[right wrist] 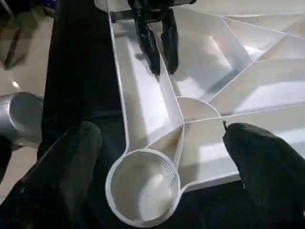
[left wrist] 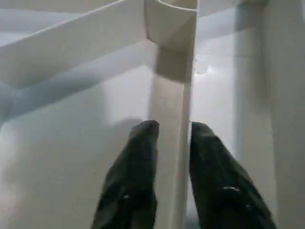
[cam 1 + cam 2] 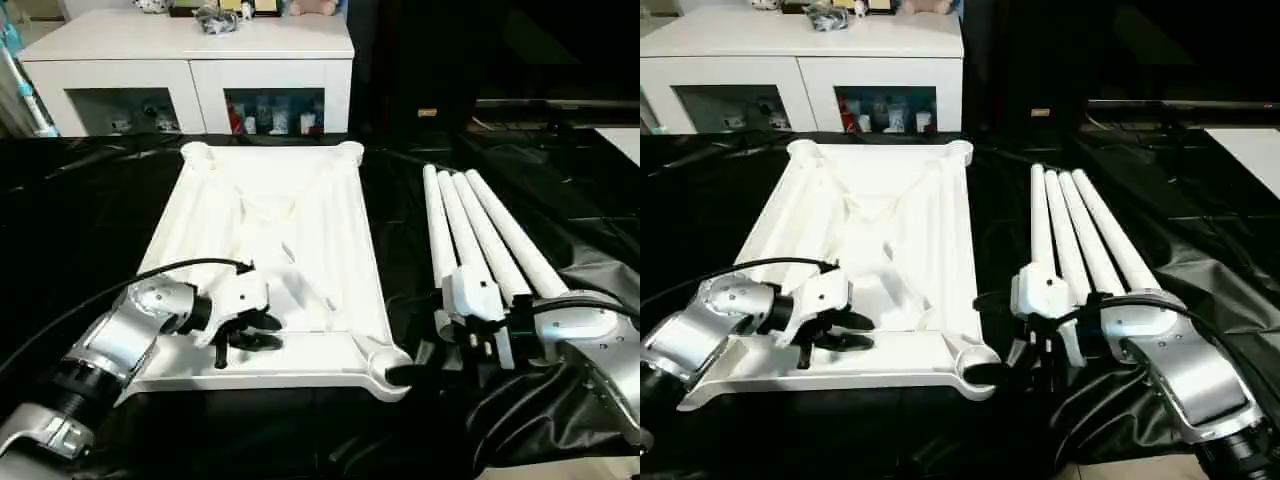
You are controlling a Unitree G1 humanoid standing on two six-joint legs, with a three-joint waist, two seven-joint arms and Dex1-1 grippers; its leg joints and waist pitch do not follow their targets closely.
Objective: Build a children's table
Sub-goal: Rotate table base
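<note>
The small white plastic rectangular table top (image 3: 270,250) lies upside down on the bench with the black cover (image 3: 80,210), ribs up, and the four long white tube legs (image 3: 480,235) lie side by side just to its right. The left end effector (image 2: 172,143) has its two black fingers narrow around a thin white rib (image 2: 171,109) near the front edge of the top. The right end effector (image 1: 157,162) is spread wide on either side of the round corner socket (image 1: 143,186) at the front right corner.

table top (image 3: 300,215): smooth white plastic | legs (image 3: 480,230): same plastic | cover (image 3: 80,220): glossy black sheet | forearms (image 3: 690,340): silvery metal
</note>
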